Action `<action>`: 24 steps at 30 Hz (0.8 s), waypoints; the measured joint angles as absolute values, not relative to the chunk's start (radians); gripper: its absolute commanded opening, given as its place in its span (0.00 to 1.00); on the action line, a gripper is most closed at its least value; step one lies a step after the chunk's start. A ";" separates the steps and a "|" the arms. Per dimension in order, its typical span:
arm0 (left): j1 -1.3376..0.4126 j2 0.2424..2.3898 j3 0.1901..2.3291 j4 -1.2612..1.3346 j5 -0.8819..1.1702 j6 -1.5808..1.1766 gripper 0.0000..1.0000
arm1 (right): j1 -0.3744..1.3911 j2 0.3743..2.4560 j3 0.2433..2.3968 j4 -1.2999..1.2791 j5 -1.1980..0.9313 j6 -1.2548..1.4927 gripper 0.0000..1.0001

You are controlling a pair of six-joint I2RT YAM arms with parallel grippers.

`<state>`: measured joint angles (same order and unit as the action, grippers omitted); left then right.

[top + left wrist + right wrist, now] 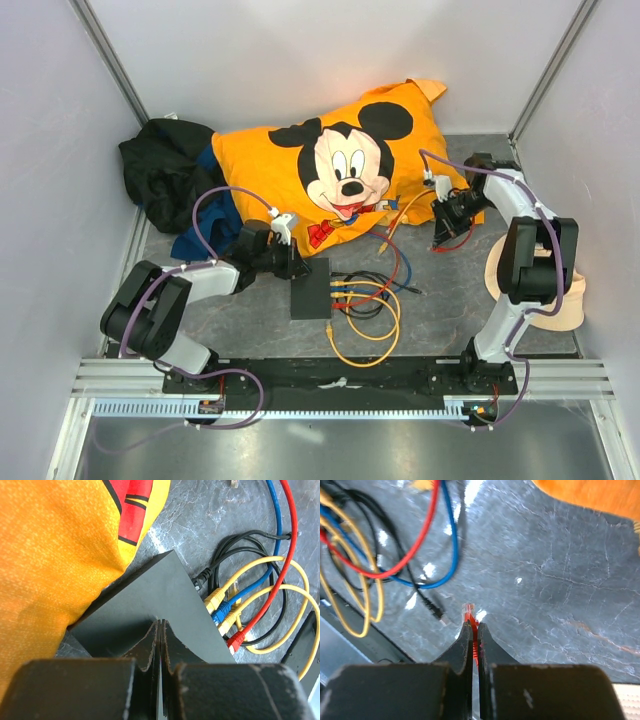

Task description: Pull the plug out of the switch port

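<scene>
**Right of centre: red plug held clear of the switch**

Right of centre in the overhead view, your right gripper [441, 222] has its fingers pinched almost shut on a red plug [468, 611]. The plug's clear tip pokes out past the fingertips above bare table. It sits in no port and is well apart from the switch [310, 295], which lies flat at lower centre of that view, one corner tucked against the orange pillow [330, 150].

Your left gripper [160, 625] is fully closed with nothing between its fingers, its tips over the switch's top face. It looks like a hold-down, though you cannot tell whether it actually presses.

Along the switch's right edge a row of plugs [225, 620] sits in the ports: yellow, blue, yellow, and a second red plug [236, 640] at the lower end.

If the held plug is your target, the pull looks done. Your next move would be to lower it, open the right fingers over bare table away from the cable tangle, then lift the left arm straight up. If the target is the second red plug, empty the right gripper first, approach along that cable's line, and brace the switch so it cannot slide.
</scene>
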<state>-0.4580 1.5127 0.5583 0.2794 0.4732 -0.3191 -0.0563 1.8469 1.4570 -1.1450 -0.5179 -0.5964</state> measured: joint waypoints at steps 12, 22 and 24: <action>-0.469 1.502 0.546 0.284 0.473 -0.308 0.02 | -0.226 2.014 1.460 -0.923 -0.355 -0.447 0.00; -0.472 1.502 0.546 0.284 0.473 -0.305 0.02 | -0.289 2.036 1.511 -0.878 -0.387 -0.422 0.17; -0.472 1.502 0.546 0.284 0.473 -0.305 0.02 | -0.279 2.033 1.497 -0.868 -0.403 -0.418 0.29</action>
